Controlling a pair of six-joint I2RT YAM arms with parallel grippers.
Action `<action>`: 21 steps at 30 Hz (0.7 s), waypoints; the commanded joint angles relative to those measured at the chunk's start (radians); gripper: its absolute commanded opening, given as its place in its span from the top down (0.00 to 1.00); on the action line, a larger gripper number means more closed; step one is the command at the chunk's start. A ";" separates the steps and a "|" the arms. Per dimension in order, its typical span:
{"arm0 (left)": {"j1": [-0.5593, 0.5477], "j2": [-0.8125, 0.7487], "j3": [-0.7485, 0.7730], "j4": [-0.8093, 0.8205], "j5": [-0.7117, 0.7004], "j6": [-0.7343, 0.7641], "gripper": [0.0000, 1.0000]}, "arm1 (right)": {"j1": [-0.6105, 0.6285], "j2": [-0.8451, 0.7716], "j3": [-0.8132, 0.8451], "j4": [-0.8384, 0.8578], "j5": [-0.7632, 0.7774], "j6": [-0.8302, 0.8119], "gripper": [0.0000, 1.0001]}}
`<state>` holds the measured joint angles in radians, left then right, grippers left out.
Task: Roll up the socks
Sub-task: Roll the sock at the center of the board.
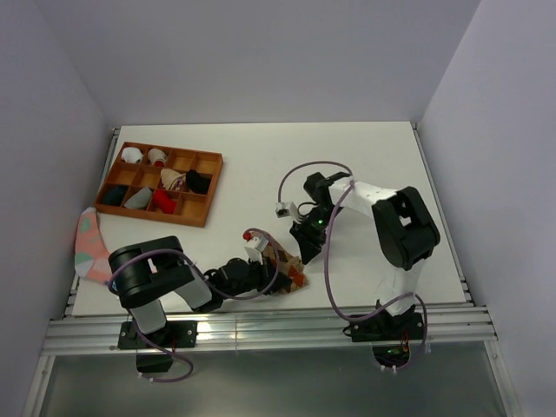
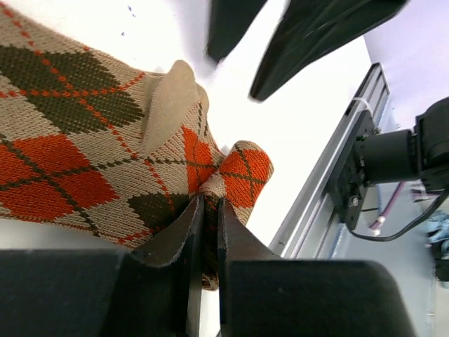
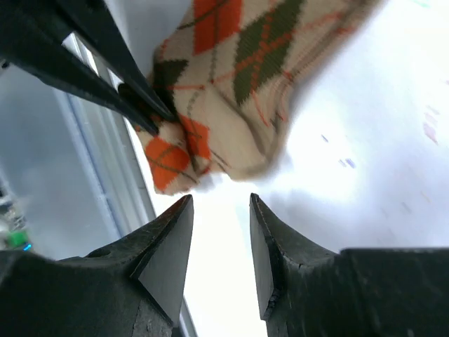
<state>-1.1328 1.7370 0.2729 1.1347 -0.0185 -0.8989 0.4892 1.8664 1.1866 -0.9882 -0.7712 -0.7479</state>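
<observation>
The tan-brown argyle sock [image 2: 84, 140] lies bunched, partly on the white table near its front edge, seen as a small patch [image 1: 287, 268] in the top view. My left gripper [image 2: 208, 200] is shut on a bunched fold at the sock's end, with fabric pinched between the jaws. In the top view the left gripper [image 1: 265, 271] sits just left of the sock. My right gripper [image 3: 220, 200] is open with nothing between its fingers, a short way off the sock's [image 3: 238, 84] orange corner. From above, the right gripper [image 1: 306, 248] hovers just right of the sock. I see no loose bright red sock.
An orange compartment tray [image 1: 201, 217] with several rolled socks stands at the back left. A pink sock [image 1: 89, 243] hangs at the table's left edge. The metal rail [image 2: 330, 182] of the front edge runs close beside the argyle sock.
</observation>
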 commanded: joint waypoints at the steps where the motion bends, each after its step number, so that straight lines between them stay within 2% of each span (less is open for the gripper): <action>1: 0.018 0.061 -0.025 -0.171 0.055 -0.037 1.00 | -0.037 -0.124 -0.045 0.055 0.015 -0.013 0.55; 6: 0.070 0.049 -0.018 -0.210 0.136 -0.081 1.00 | -0.054 -0.342 -0.148 0.154 0.084 -0.007 0.54; 11: 0.160 0.058 0.025 -0.332 0.286 -0.095 1.00 | -0.044 -0.560 -0.281 0.279 0.145 -0.018 0.53; 16: 0.222 0.137 0.147 -0.481 0.429 -0.078 1.00 | 0.054 -0.700 -0.410 0.364 0.246 -0.042 0.50; 21: 0.297 0.249 0.230 -0.567 0.580 -0.067 1.00 | 0.239 -0.770 -0.531 0.483 0.377 -0.022 0.48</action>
<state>-0.8719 1.8854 0.5144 0.8898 0.5095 -1.0340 0.6567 1.1259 0.7036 -0.6220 -0.4915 -0.7712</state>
